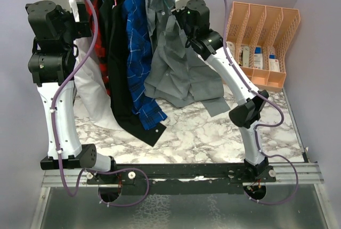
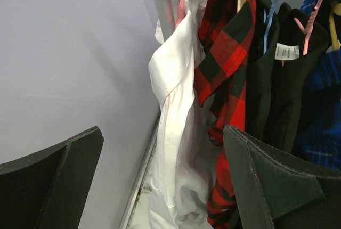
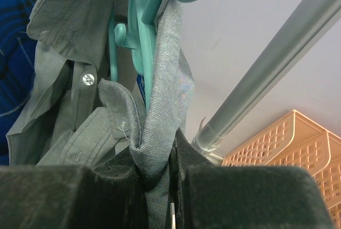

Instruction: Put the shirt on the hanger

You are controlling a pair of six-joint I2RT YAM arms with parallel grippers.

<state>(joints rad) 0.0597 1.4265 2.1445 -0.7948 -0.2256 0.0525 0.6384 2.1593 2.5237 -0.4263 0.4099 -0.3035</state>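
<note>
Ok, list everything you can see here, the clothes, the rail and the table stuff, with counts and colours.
grey shirt: one, grey, right of the blue plaid one, hem on the table
teal hanger: one, teal, at the grey shirt's neck
blue plaid shirt: one, blue, middle of the rail
black garments: two, it seems, black, left of the blue plaid
red-and-black plaid shirt: one, beside the white one
white shirt: one, white, far left
rail: one, grey metal, across the back
file organiser: one, peach, far right corner
table: one, white marble
left end effector: one, black, open, facing the white shirt
right end effector: one, black, shut on grey shirt fabric
</note>
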